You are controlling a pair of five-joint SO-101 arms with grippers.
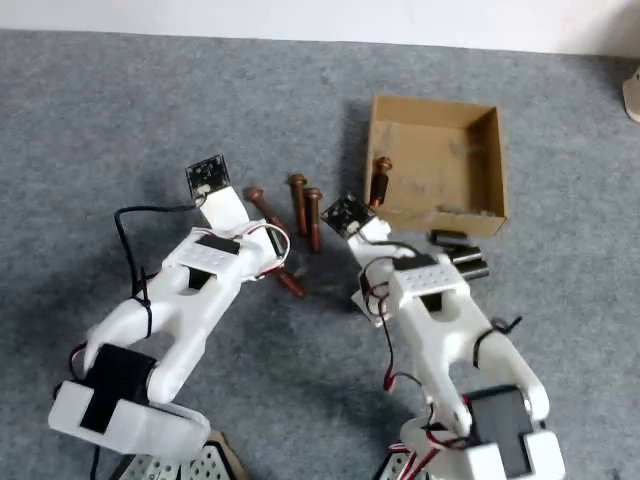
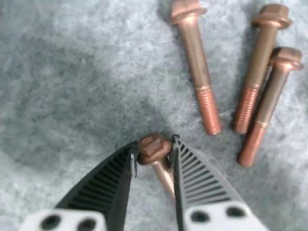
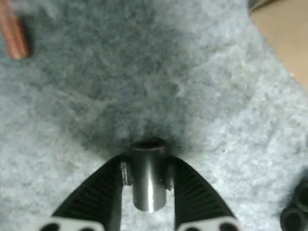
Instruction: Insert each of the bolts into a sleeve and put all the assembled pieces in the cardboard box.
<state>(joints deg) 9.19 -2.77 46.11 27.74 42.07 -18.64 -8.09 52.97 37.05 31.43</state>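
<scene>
High view: three loose bolts (image 1: 298,205) lie left of the cardboard box (image 1: 435,103). One assembled piece (image 1: 380,180) leans inside it, and spare sleeves (image 1: 462,252) lie near it. Judged about one-quarter complete.

The left gripper (image 2: 154,144) clamps a bolt (image 2: 163,175) by its head. The right gripper (image 3: 148,163) clamps a sleeve (image 3: 149,187), its open end clear of the fingers.
</scene>
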